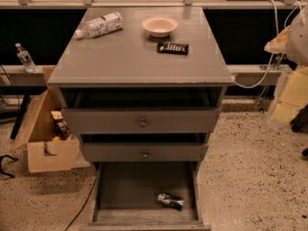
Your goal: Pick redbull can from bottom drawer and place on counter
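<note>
Lying on its side in the pulled-out bottom drawer (115,189), the redbull can (169,200) rests at about 5 o'clock on the drawer's floor. It is a slim metal cylinder, dark blue and silver, with its brighter end turned toward 10 o'clock. The drawer is a wide, shallow tray of matte grey wood with low sides. Above it, the two upper drawers (142,121) stand slightly out, each with a small round knob.

The counter (130,57) is a smooth, faintly glossy grey rectangle. On it a clear plastic water bottle (98,25) lies at 10 o'clock, a round pale bowl (160,26) sits at 1 o'clock, and a flat black candy bar (173,48) lies at 3 o'clock.

The gripper (288,93) shows as a pale, blocky form at the view's 3 o'clock edge, well apart from the cabinet; I cannot tell whether it is open or closed.

A cardboard box (48,150) stands on the speckled floor (250,177) at the cabinet's 9 o'clock.
</note>
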Controlling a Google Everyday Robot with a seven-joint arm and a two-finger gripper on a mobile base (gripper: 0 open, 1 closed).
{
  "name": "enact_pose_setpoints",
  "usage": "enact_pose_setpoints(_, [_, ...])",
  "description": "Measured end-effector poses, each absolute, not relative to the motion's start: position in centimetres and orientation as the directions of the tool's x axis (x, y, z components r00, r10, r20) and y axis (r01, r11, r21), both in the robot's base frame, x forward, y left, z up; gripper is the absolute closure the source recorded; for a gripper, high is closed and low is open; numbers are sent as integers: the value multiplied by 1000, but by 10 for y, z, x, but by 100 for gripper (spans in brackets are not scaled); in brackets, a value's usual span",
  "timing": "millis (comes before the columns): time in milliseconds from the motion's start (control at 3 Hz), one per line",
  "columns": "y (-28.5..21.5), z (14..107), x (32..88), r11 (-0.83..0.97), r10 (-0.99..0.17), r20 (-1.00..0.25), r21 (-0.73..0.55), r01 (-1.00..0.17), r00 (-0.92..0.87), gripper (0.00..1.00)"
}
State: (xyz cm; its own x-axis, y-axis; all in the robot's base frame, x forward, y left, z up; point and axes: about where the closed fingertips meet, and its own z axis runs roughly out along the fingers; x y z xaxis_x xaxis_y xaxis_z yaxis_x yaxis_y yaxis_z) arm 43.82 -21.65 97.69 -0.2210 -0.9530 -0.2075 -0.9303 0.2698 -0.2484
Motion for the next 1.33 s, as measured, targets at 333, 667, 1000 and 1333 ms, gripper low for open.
enact_pose_setpoints(333, [-216,977,438,270,-953,-208,-248,-930,-221,0])
enact_pose_setpoints(667, [-214,967,436,269,-950,-221,-220,-938,-221,0])
enact_pose_setpoints(1000, [-204,910,431,304,-912,-322,-122,-945,-252,0])
enact_pose_setpoints(1333, [-191,855,428,354,-854,-430,-69,-933,-292,0])
